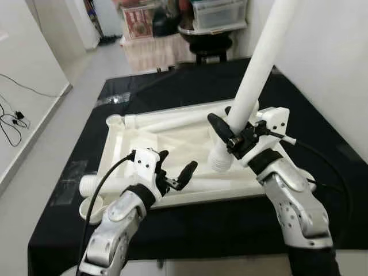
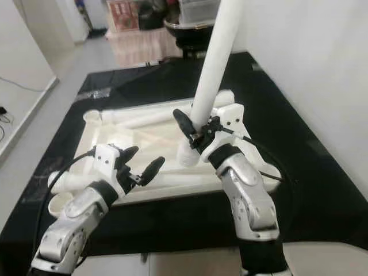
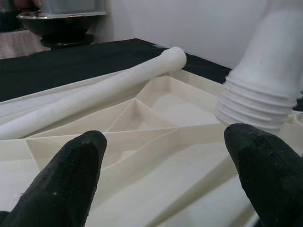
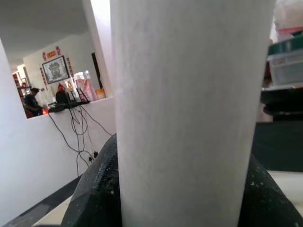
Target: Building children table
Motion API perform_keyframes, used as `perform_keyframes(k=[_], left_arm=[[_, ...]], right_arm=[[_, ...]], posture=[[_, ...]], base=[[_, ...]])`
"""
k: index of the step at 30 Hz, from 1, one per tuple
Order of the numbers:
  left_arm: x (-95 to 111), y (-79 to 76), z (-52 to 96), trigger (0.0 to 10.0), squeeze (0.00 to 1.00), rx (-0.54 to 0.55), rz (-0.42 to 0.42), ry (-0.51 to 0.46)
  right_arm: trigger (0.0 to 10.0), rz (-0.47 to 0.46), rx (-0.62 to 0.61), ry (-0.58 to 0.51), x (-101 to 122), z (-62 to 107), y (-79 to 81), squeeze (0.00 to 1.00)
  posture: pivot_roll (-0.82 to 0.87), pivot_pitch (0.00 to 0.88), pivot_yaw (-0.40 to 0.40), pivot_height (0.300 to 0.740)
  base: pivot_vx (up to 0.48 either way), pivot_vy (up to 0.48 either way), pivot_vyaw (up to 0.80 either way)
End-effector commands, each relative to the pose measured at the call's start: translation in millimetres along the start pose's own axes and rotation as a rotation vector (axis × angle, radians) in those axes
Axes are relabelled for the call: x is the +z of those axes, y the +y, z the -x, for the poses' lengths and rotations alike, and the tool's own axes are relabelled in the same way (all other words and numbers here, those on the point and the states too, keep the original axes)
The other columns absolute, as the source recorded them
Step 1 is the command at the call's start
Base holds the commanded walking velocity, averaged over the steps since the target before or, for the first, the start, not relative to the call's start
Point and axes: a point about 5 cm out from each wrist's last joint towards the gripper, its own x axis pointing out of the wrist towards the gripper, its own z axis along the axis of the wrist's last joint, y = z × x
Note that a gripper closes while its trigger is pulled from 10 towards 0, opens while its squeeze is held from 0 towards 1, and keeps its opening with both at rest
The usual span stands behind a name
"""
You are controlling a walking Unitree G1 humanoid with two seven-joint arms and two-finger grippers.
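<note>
A white table leg (image 1: 253, 75) is pinched near its threaded lower end by the right gripper (image 1: 230, 133), tilted above the upturned tabletop (image 1: 172, 138) on the black cloth (image 1: 322, 132). The left gripper (image 1: 175, 169) is held spread over the tabletop's near edge.

Home interior, looking lived-in: black cloth (image 1: 172, 224) lying on raised table, cables (image 1: 14, 118) trailing by white wall, plastic storage box (image 1: 218, 12) sitting on stool at back, framed pic (image 4: 56, 69) hanging w/ red decorations.
</note>
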Motion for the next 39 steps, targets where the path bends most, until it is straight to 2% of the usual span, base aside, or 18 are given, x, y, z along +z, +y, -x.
perform_keyframes(k=[1,7,9,14,21,27,32,39], left_arm=[[-0.1,6.5,3.0,10.0,0.0,0.021,-0.002,0.008],[-0.6,8.4,3.5,10.0,0.0,0.034,0.001,0.013],[-4.7,12.4,3.6,10.0,0.0,0.085,-0.025,0.033],[-8.1,12.2,4.3,10.0,0.0,0.077,-0.025,0.052],[-12.8,11.7,7.7,10.0,0.0,0.083,0.029,0.079],[-13.1,11.4,8.4,10.0,0.0,0.086,0.035,0.079],[-13.8,11.2,9.3,10.0,0.0,0.09,0.041,0.082],[-13.7,10.8,9.5,10.0,0.0,0.089,0.034,0.087]], right_arm=[[10.0,-0.019,0.037,-0.008,0.8,-2.6,7.1,0.0],[10.0,0.008,0.046,0.0,2.2,-2.1,7.2,0.0],[10.0,0.029,0.041,0.008,1.2,-1.6,6.5,0.0],[10.0,0.036,0.039,0.013,0.2,-1.2,6.6,0.0],[10.0,0.04,0.086,0.036,-5.4,0.5,15.4,0.0],[10.0,0.043,0.098,0.046,-7.0,1.6,17.2,0.0],[10.0,0.087,0.138,0.085,-13.9,4.5,22.7,0.0],[10.0,0.094,0.165,0.099,-17.0,5.8,25.9,0.0]], posture=[[-0.16,0.089,0.089,0.74],[-0.15,0.093,0.09,0.74],[-0.15,0.095,0.089,0.74],[-0.15,0.096,0.089,0.74],[-0.16,0.098,0.086,0.74],[-0.15,0.102,0.086,0.74],[-0.15,0.108,0.087,0.74],[-0.15,0.109,0.087,0.74]], base=[[0.296,0.0,0.0],[0.285,0.0,0.0],[0.0,0.0,0.0],[0.0,0.0,0.0],[0.0,-0.469,0.0],[0.0,-0.48,0.0],[0.0,-0.48,0.0],[0.0,-0.182,0.0]])
